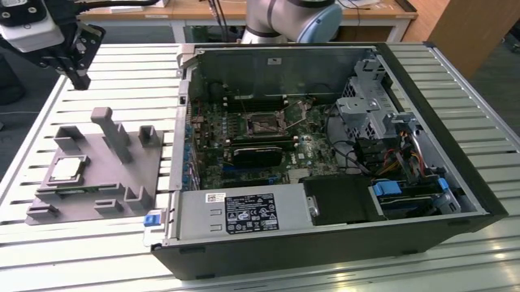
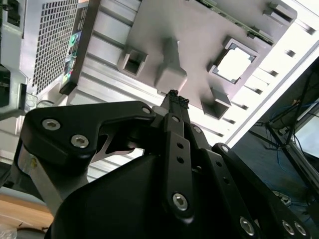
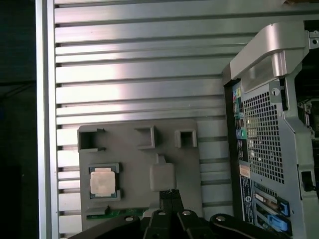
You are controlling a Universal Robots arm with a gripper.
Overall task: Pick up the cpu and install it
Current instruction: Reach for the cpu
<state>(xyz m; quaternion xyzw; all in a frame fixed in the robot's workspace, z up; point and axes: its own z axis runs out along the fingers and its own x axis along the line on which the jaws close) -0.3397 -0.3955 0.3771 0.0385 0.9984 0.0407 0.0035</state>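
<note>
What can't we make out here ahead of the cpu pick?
- cpu: top washed out white in the second wrist view, no surface detail.
- Motherboard socket: too small in the exterior view to tell whether its latch is open.
- Green stick: partly behind the tool in the first wrist view.

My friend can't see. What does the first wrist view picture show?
A shiny square cpu sits in a pocket of a grey tray on a slatted metal table. The claw, shut and empty, hangs near the tray, with a computer case alongside.
</note>
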